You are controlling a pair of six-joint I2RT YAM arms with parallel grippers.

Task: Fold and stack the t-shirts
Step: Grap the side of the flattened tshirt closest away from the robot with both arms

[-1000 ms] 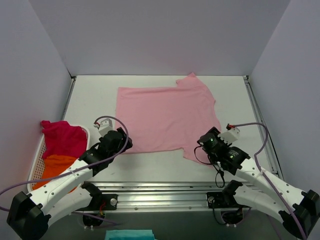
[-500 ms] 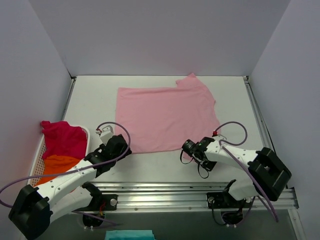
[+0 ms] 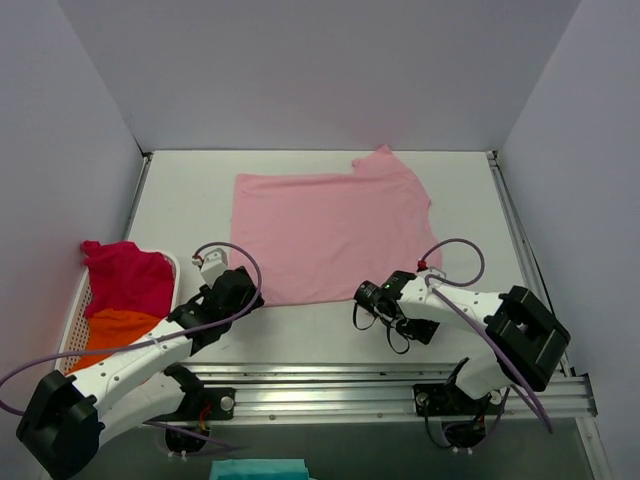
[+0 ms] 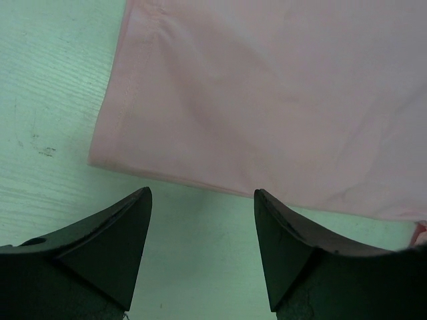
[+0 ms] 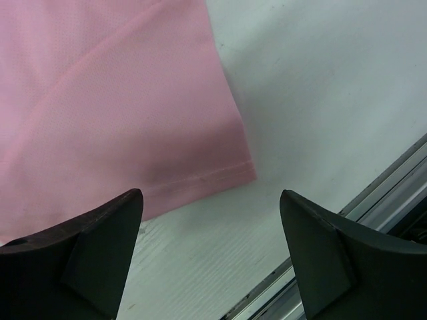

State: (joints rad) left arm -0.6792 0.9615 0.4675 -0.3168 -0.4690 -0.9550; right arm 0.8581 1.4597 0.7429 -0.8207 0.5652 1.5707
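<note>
The light pink t-shirt (image 3: 330, 230) lies spread flat on the white table. My left gripper (image 3: 250, 297) is open and empty, low over the table just in front of the shirt's near left corner. In the left wrist view the hem (image 4: 267, 100) lies just beyond the gripper (image 4: 201, 195). My right gripper (image 3: 365, 297) is open and empty at the shirt's near right corner. In the right wrist view that corner (image 5: 133, 100) sits just ahead of the gripper (image 5: 210, 195). The magenta-red t-shirt (image 3: 125, 272) and the orange t-shirt (image 3: 112, 330) lie crumpled in a basket at the left.
The white basket (image 3: 72, 320) stands at the table's left edge. A metal rail (image 3: 330, 375) runs along the near edge, close behind the right gripper, and shows in the right wrist view (image 5: 393, 173). Grey walls enclose the table on three sides. A teal cloth (image 3: 245, 468) lies below the rail.
My right arm has lowered, bringing its gripper down to the shirt's near right corner. The left gripper has shifted slightly toward the near left hem.
</note>
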